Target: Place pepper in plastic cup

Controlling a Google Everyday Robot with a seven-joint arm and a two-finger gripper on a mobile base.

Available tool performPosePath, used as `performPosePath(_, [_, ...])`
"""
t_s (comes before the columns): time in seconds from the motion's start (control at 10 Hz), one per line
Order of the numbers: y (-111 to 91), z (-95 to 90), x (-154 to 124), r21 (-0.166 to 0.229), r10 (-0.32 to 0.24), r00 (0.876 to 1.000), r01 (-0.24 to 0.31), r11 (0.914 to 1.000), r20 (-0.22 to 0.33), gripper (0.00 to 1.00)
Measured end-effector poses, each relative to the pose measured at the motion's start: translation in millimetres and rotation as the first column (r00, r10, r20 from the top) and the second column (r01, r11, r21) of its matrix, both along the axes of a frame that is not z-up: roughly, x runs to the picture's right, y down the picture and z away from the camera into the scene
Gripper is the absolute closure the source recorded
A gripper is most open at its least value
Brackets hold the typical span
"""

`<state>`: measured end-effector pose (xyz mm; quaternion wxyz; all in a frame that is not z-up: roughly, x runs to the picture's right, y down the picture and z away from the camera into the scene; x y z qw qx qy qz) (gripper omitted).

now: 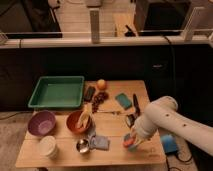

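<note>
The light-blue plastic cup (133,145) stands near the table's front right edge. An orange-red patch, apparently the pepper (127,141), shows at the cup's left rim; I cannot tell whether it is held or lies in the cup. My gripper (132,134) hangs at the end of the white arm (165,120) that reaches in from the right. It is directly above the cup and hides part of it.
A green tray (56,92) sits at the back left, with an orange fruit (101,83), dark grapes (100,98) and a teal sponge (123,100) behind the cup. A purple bowl (41,123), an orange bowl (78,122), a white ribbed cup (47,147), a metal cup (82,145) and a cloth (99,142) lie to the left.
</note>
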<state>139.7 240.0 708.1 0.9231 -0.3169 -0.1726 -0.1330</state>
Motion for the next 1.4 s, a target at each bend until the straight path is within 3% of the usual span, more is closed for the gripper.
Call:
performPosePath(0.1, [2, 0.4, -3, 0.001, -0.015, 1.0, 0.015, 0.9999, -0.001, 0.97])
performPosePath(0.3, [6, 1.0, -15, 0.019, -0.074, 0.997, 0.074, 0.9971, -0.027, 0.77])
performPosePath(0.9, [5, -0.6, -20, 0.035, -0.105, 0.994, 0.106, 0.9938, -0.029, 0.22])
performPosePath(1.4, [5, 4.4, -16, 0.017, -0.125, 0.991, 0.126, 0.9919, -0.04, 0.2])
